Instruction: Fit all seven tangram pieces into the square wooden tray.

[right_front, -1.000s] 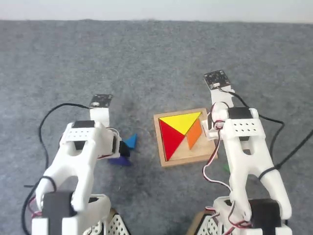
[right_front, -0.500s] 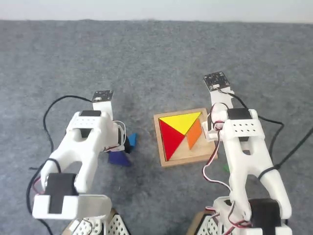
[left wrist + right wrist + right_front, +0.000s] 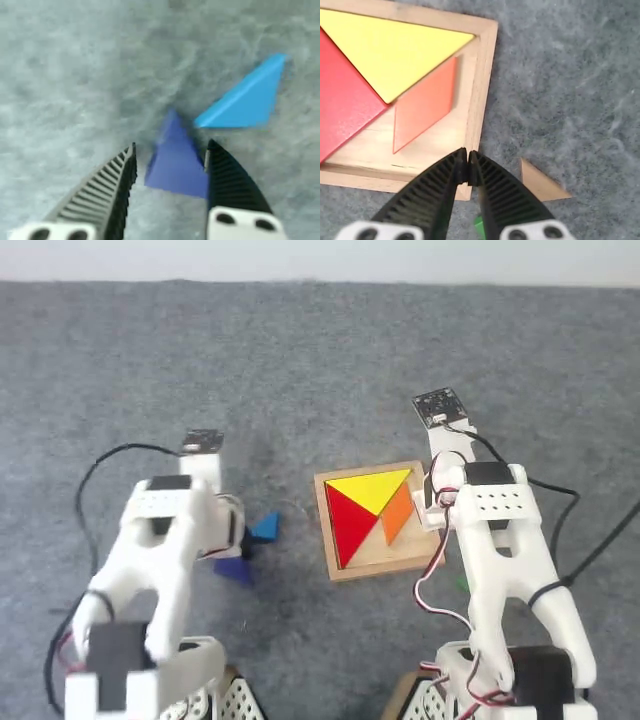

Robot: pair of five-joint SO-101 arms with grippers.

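The square wooden tray [image 3: 384, 560] holds a yellow triangle [image 3: 371, 490], a red triangle [image 3: 347, 521] and an orange parallelogram [image 3: 397, 512]. My left gripper [image 3: 172, 147] is open and low over the carpet, its fingers either side of a dark blue triangle [image 3: 177, 162]. A light blue triangle [image 3: 245, 97] lies just beyond it. From above, the dark blue triangle [image 3: 238, 571] and the light blue triangle [image 3: 265, 528] sit beside the left arm. My right gripper [image 3: 468, 159] is shut and empty above the tray's rim [image 3: 481, 90], close to the orange parallelogram [image 3: 425, 102].
A tan triangle [image 3: 540, 182] lies on the carpet just outside the tray, and a green piece [image 3: 480, 226] shows under the right gripper. The green piece [image 3: 462, 585] peeks out beside the right arm. Grey carpet surrounds everything.
The left arm shifted slightly toward the tray half a second ago and has come back left, over the blue pieces. The right arm and the other pieces have stayed put, but the dark blue triangle has shifted a little left.
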